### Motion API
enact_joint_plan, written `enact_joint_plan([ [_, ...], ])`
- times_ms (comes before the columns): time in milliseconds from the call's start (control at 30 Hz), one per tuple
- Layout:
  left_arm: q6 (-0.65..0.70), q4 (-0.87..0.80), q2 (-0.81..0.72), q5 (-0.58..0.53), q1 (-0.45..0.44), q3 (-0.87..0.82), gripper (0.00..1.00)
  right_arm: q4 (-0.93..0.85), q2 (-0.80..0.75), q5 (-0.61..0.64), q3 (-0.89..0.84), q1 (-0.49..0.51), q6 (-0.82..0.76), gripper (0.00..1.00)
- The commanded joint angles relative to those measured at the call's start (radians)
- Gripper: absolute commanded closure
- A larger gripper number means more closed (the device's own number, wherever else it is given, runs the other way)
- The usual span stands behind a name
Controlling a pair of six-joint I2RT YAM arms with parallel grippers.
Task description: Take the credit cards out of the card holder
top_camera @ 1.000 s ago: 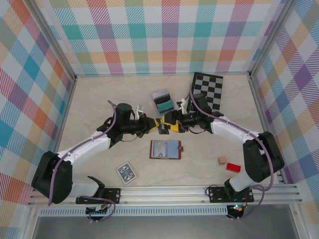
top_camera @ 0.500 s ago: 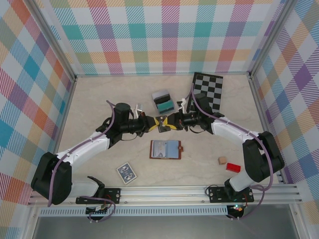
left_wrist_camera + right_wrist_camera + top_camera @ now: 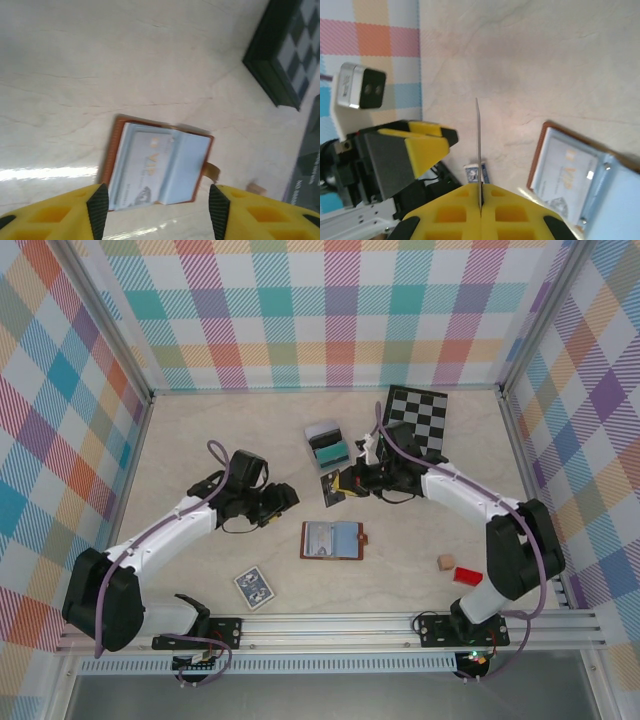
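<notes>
The brown card holder [image 3: 332, 539] lies open on the table, and a pale credit card [image 3: 140, 167] sits in its left blue-grey pocket. My left gripper [image 3: 283, 498] hangs open to the left of the holder; in the left wrist view its black pads [image 3: 97, 210] stand wide apart above the holder [image 3: 160, 170] with nothing between them. My right gripper [image 3: 343, 483] is shut on a dark credit card [image 3: 331, 490], held above the table behind the holder. In the right wrist view this card [image 3: 478, 145] stands edge-on out of the shut gripper [image 3: 480, 200].
A chessboard [image 3: 417, 420] lies at the back right, with a grey-and-teal box [image 3: 327, 445] to its left. A blue patterned deck [image 3: 254, 586] rests near the front edge. A red block [image 3: 467, 575] and a small wooden block [image 3: 446, 562] sit at the front right.
Both grippers met at the dark card. My right gripper shut on it, my left gripper let go, opened and drew back to the left. The right now holds the card alone.
</notes>
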Motion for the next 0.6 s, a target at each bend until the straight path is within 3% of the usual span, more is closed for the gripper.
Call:
enact_joint_plan([
  [0,0.058,-0.132,-0.024,-0.093,0.012,0.025,0.38,-0.118,0.05,0.096,0.064,-0.003,-0.087,1.0],
  [333,0.078,-0.131,-0.047,-0.115,0.012,0.021,0.28,-0.276,0.215,0.231,0.375,-0.019,-0.284,1.0],
  [567,0.064,-0.09,-0.058,-0.064,0.012,0.012,0.25,-0.246,0.284,0.201,0.466,-0.03,-0.362,1.0],
])
